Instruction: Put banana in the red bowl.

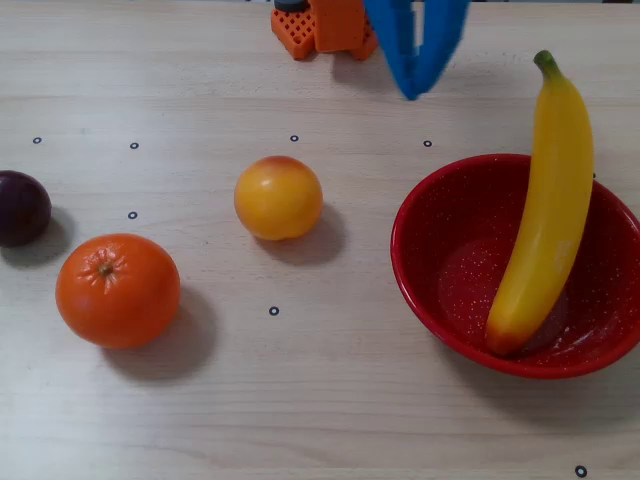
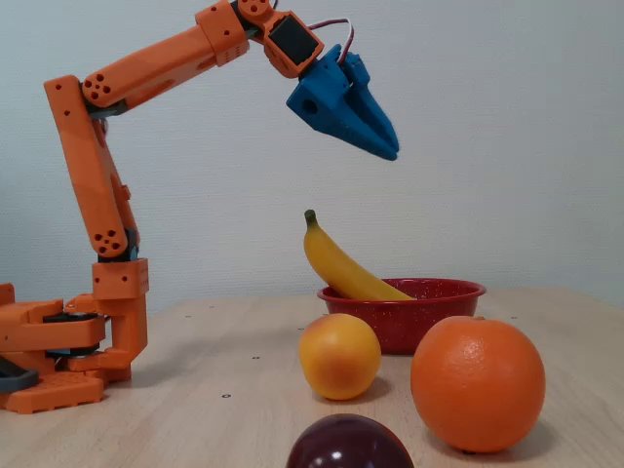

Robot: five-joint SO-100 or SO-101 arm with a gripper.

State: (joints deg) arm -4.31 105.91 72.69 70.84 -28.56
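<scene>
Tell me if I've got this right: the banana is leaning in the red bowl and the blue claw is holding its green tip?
Not quite. The banana does lean in the red bowl, but the fixed view shows the blue claw well above it, holding nothing.
</scene>
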